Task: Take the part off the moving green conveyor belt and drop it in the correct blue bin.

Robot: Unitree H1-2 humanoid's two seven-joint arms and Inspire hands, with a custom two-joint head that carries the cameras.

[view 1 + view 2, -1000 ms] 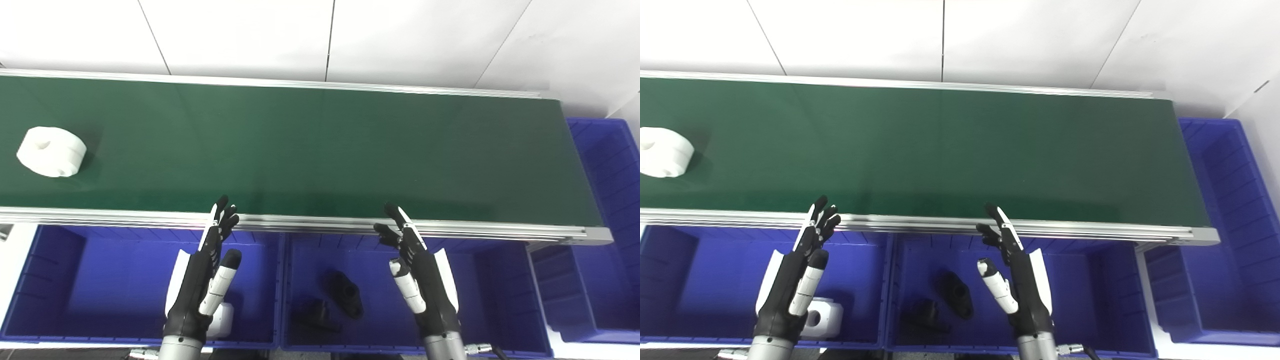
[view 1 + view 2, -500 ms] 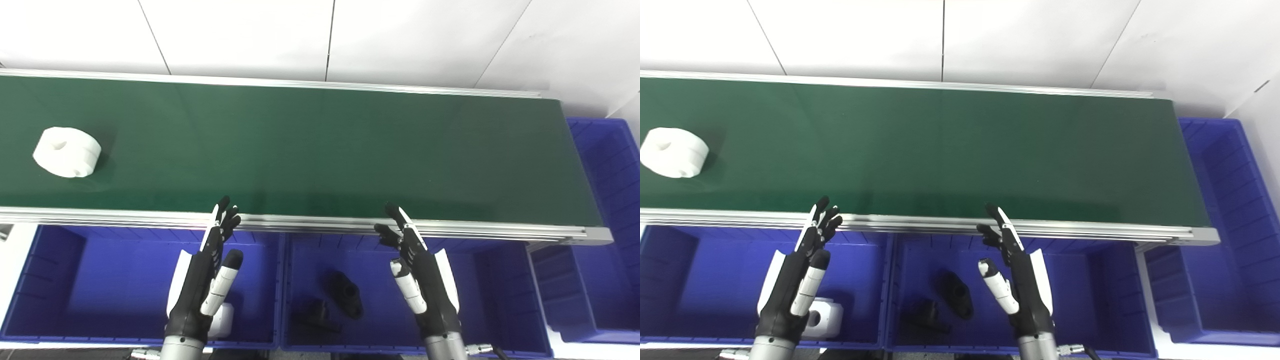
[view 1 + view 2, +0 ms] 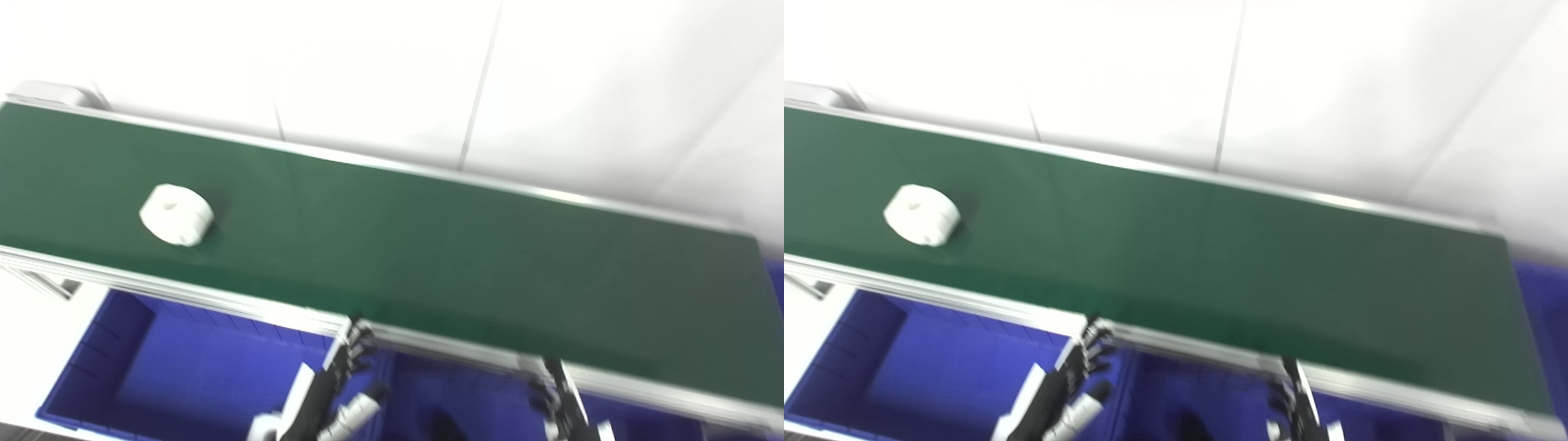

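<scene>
A white round part (image 3: 176, 214) with a hole in its top lies on the green conveyor belt (image 3: 429, 245), toward the belt's left end. My left hand (image 3: 334, 392) is at the bottom of the picture, over the near rail between two blue bins, open, fingers spread and holding nothing. My right hand (image 3: 1297, 409) is farther right and mostly cut off by the bottom edge. Its fingers point up toward the rail, open and empty. Both hands are well to the right of the part and nearer to me. The picture is blurred.
The left blue bin (image 3: 122, 367) lies below the belt's near rail (image 3: 184, 293). The middle blue bin (image 3: 484, 392) holds a dark part (image 3: 442, 424). A corner of another blue bin (image 3: 1540, 288) shows past the belt's right end. White wall panels stand behind.
The whole picture has tilted and shifted down and to the right, so the camera moved. The white part has travelled a little to the right along the belt. Both hands keep their open pose.
</scene>
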